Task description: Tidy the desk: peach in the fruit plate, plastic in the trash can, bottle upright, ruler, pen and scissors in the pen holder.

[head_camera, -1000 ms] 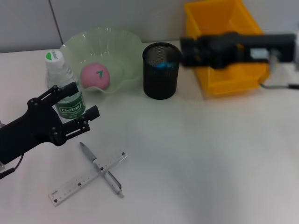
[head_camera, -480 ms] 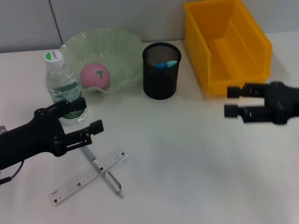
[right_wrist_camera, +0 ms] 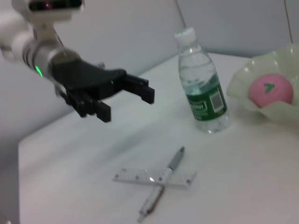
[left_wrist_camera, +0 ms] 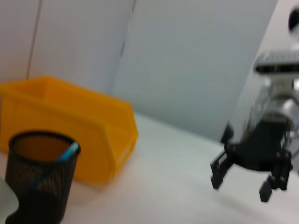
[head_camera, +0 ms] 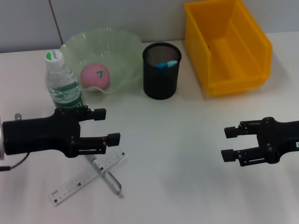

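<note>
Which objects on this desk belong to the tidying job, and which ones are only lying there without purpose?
Belong to the job: peach in the fruit plate; upright bottle; ruler and pen, crossed on the desk; pen holder; yellow bin, seemingly the trash can.

Just lying about: nothing visible. Left gripper and right gripper are open, holding nothing.

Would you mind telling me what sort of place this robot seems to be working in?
Probably a staged desk in a robotics lab: a plain white table against bare wall panels, with a mesh pen holder, a ruler crossed by a pen, and a yellow bin.
</note>
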Robot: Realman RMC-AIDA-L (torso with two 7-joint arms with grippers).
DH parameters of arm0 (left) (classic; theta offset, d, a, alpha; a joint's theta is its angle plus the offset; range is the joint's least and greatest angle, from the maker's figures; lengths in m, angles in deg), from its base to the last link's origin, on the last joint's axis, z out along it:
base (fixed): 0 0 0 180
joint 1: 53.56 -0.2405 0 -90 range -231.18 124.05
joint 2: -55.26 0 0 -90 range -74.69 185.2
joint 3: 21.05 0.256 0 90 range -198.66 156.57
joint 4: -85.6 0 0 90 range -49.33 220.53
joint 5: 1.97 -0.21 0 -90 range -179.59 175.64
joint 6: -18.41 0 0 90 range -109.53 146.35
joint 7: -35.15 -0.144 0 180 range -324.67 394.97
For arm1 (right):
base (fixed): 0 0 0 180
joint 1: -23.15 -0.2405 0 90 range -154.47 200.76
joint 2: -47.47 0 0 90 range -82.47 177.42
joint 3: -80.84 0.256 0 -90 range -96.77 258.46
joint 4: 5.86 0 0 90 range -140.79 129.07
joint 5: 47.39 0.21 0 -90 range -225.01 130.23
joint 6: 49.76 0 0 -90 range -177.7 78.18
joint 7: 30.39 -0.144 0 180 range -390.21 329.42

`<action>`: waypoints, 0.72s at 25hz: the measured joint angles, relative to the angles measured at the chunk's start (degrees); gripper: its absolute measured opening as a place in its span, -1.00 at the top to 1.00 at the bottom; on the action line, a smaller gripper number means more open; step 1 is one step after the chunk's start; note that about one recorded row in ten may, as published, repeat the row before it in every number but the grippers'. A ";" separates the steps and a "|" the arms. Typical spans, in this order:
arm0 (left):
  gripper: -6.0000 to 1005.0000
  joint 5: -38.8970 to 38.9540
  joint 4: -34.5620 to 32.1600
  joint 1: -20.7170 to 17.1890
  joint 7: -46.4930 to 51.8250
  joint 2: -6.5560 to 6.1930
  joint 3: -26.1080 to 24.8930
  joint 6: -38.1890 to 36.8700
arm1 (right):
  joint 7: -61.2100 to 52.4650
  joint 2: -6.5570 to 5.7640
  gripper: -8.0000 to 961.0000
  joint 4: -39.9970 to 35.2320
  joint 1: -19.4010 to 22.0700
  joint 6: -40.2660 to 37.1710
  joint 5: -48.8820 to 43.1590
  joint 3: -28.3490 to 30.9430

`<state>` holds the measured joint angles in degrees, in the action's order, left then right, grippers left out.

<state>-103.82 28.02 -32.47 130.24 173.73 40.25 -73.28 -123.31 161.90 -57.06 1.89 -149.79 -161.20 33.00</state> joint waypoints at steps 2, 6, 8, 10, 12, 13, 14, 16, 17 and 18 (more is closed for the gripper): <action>-0.67 -2.55 -5.58 0.40 4.73 0.00 1.67 0.13 | 0.60 0.08 -0.62 0.03 -0.19 0.72 -0.89 -0.09; -0.67 -9.44 -16.46 2.15 16.02 -0.01 6.52 0.21 | 1.51 0.17 -0.62 0.13 -0.36 1.87 -1.66 -0.32; -0.67 -11.16 -18.52 2.82 18.27 0.01 7.80 0.20 | 1.69 0.19 -0.62 0.12 -0.45 2.03 -1.82 -0.36; -0.67 -14.72 -21.86 4.37 22.69 0.06 10.53 0.28 | 1.89 0.24 -0.62 0.05 -0.61 2.29 -2.22 -0.43; -0.67 -17.72 -23.73 6.06 26.70 0.13 13.09 0.39 | 2.15 0.27 -0.62 -0.01 -0.76 2.48 -2.51 -0.53; -0.67 -19.12 -24.41 7.10 28.60 0.17 14.49 0.51 | 2.38 0.27 -0.62 -0.05 -0.82 2.51 -2.60 -0.54; -0.67 -19.12 -24.41 7.10 28.60 0.17 14.49 0.51 | 2.65 0.27 -0.62 -0.07 -0.87 2.53 -2.71 -0.54; -0.67 -24.38 -25.23 10.10 34.16 0.28 19.13 1.46 | 3.24 0.28 -0.62 -0.09 -1.00 2.59 -2.87 -0.54; -0.67 -26.19 -25.28 10.88 35.96 0.30 20.66 1.95 | 3.51 0.28 -0.62 -0.08 -1.04 2.61 -2.92 -0.54; -0.67 -27.51 -25.31 11.54 37.29 0.33 21.97 2.31 | 4.07 0.28 -0.62 -0.08 -1.05 2.66 -3.02 -0.53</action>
<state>-131.33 2.72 -20.93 167.53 174.06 62.22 -70.97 -119.23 162.17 -57.14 0.84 -147.13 -164.22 32.47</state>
